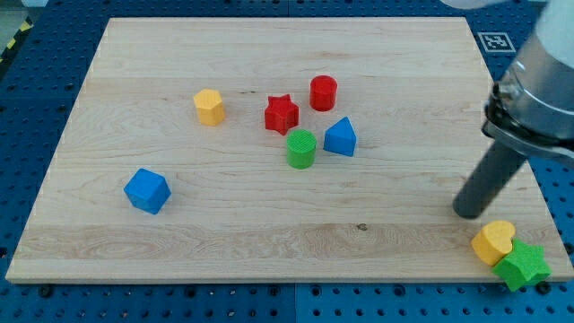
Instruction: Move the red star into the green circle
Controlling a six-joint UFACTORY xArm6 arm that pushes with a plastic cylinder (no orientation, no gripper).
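The red star [282, 114] lies near the board's middle. The green circle [301, 149], a short cylinder, stands just below and to the right of it, almost touching. My tip [468, 212] rests on the board at the view's right, far to the right of both blocks. It stands just above and left of the yellow heart [494, 242].
A red cylinder [323, 93] sits up and right of the star. A blue triangle [341, 137] is right of the green circle. A yellow hexagon [209, 107] and a blue cube [147, 190] lie at the left. A green star [523, 266] sits at the bottom right corner.
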